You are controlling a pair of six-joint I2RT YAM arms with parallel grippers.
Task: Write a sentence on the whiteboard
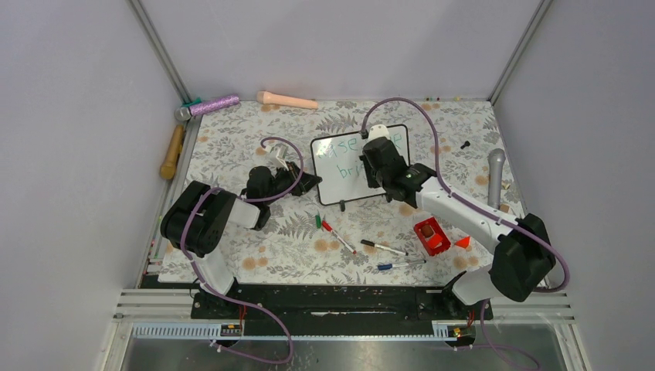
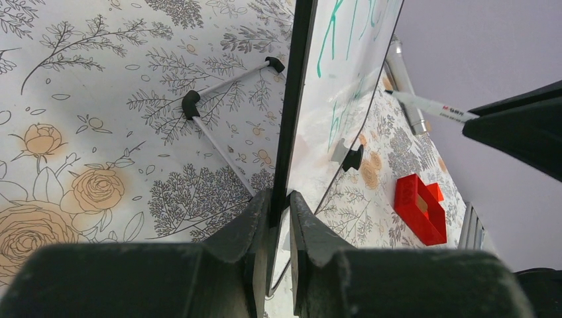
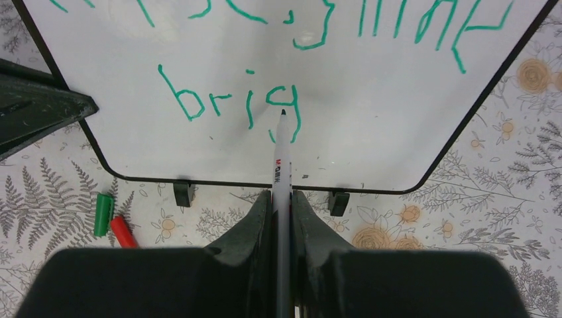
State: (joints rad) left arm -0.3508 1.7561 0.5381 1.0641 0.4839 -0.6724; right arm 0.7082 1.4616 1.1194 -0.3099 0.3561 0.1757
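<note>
Left wrist: whiteboard [image 2: 344, 66] edge clamped between left jaws; right jaws pinch marker [image 3: 281, 165].

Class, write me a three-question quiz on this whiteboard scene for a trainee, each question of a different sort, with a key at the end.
1. True or false: the left gripper is clamped on the edge of the whiteboard.
2. Pick one: the right gripper holds A) a marker, B) a sponge, C) nothing.
3. Fill in: the lower line of the green writing reads "____" at this moment.

Key: 1 true. 2 A. 3 brig.
</note>
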